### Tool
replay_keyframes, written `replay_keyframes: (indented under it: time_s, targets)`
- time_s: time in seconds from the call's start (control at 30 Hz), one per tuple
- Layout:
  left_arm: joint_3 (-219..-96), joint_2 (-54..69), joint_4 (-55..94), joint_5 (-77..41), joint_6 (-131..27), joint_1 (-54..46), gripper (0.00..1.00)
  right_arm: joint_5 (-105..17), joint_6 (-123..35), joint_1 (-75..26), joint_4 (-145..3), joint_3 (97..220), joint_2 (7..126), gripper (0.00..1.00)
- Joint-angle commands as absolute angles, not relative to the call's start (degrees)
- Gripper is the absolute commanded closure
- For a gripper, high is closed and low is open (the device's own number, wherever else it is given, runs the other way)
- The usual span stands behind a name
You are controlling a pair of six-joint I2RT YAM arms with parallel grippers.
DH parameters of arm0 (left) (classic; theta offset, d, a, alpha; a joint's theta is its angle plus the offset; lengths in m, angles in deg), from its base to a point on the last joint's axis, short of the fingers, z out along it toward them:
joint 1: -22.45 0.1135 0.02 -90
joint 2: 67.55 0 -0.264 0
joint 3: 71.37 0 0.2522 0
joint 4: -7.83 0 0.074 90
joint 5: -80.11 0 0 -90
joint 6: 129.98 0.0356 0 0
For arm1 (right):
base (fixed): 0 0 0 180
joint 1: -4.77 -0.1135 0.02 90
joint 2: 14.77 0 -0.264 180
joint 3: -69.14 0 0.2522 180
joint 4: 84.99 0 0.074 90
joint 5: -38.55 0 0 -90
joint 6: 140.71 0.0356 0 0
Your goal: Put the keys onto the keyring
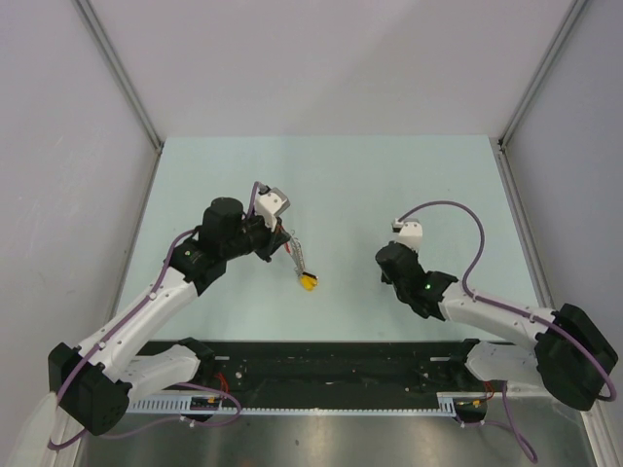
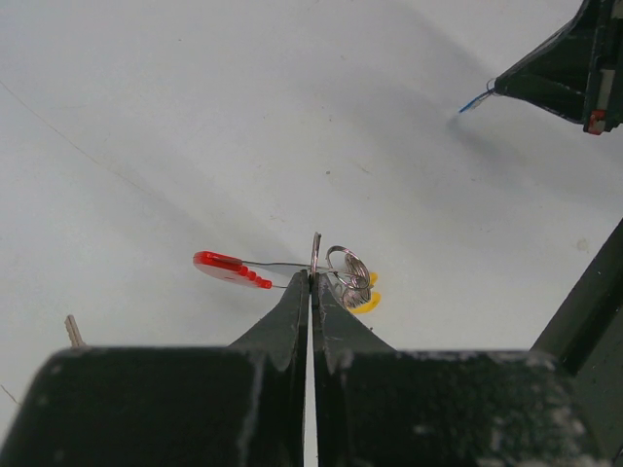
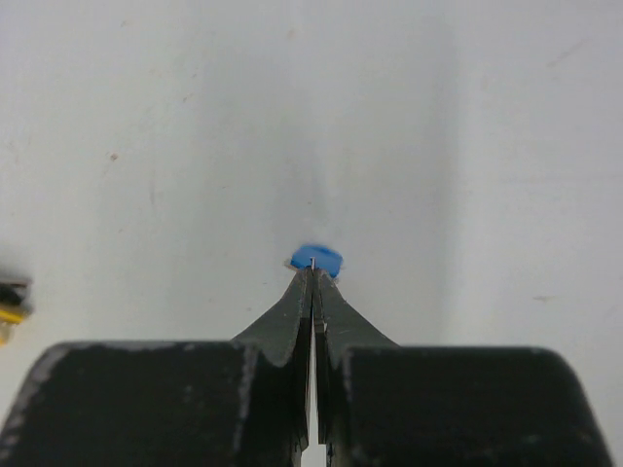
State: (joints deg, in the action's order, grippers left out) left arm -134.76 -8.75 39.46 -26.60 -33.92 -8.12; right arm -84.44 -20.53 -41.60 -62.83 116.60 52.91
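The left arm is stretched forward over the bench (image 1: 389, 175), and the left gripper (image 2: 312, 277) is pinched fully closed on the keyring (image 2: 346, 270), whose red piece (image 2: 224, 267) is seen left of the tips and yellow caps (image 2: 368, 303) right. The right arm is bent inward; the right gripper (image 3: 312, 269) is clamped tight on the blue key (image 3: 319, 257) at its tips.

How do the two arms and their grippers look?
The left arm and right arm have white links, black joints and a mauve cable each. A green light shows on the right one. The left gripper and right gripper have black fingers tapering to points.
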Motion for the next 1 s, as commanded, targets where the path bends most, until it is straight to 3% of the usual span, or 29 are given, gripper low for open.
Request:
replay_keyframes:
  time_s: [0.0,0.8,0.97]
  targets:
    - [-137.5,-10.5,37.9,-27.4,-33.3,-7.8,1.00,-99.1,-15.0,-44.0,-66.5,113.7,49.7,1.00]
    - [-137.3,-11.0,37.9,-27.3,-33.4,-7.8,1.00,-92.0,3.4,-60.6,-67.4,122.0,72.3,1.00]
    - [-137.3,-11.0,37.8,-26.9,-33.4,-7.8,1.00,-91.0,0.0,-60.6,-68.3,124.1,72.2,0.79]
